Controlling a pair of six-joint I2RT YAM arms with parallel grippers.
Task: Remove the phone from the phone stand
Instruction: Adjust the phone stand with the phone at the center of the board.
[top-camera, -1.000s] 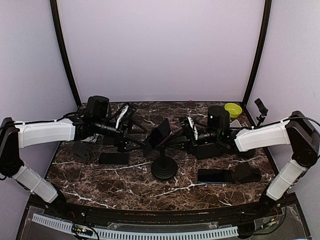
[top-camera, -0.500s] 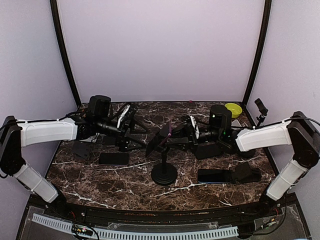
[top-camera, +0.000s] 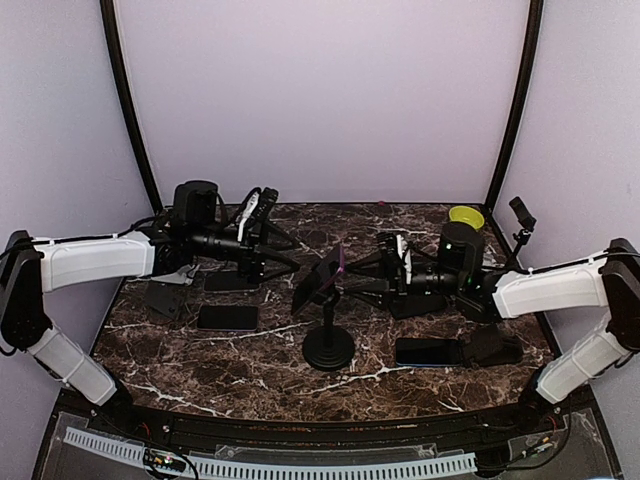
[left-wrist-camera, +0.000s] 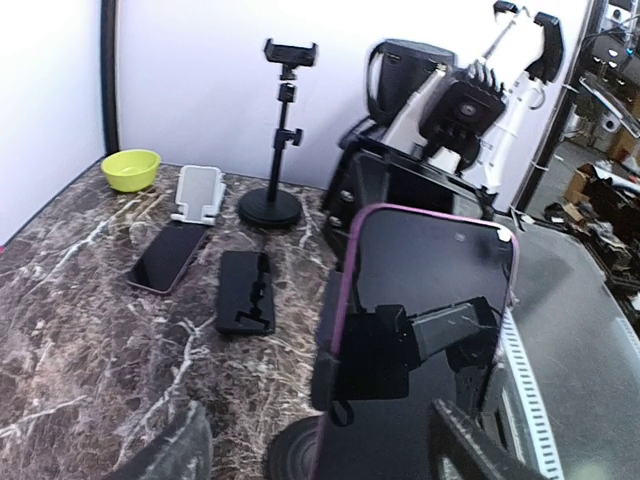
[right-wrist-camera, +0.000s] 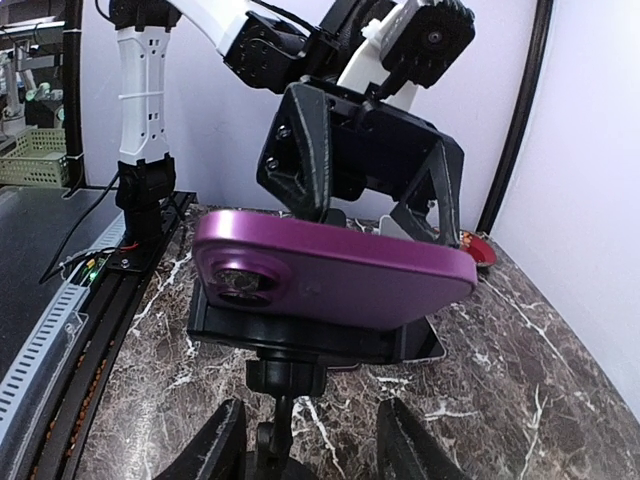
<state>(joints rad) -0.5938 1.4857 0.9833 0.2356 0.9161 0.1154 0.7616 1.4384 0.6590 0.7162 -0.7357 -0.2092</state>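
Top external: phone (top-camera: 320, 280) in a purple case sits tilted in the phone stand (top-camera: 329, 347), mid-table. Left gripper (top-camera: 288, 251) is wide open and right gripper (top-camera: 358, 278) partly open. They sit on either side of the phone, both holding nothing.

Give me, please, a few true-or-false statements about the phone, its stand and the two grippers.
1. The phone sits in the phone stand. True.
2. The right gripper is clamped shut on the phone. False: its fingers stand apart and do not grip the phone.
3. The left gripper is open. True.
4. The yellow bowl sits at the table's near left corner. False: it is at the far right corner.
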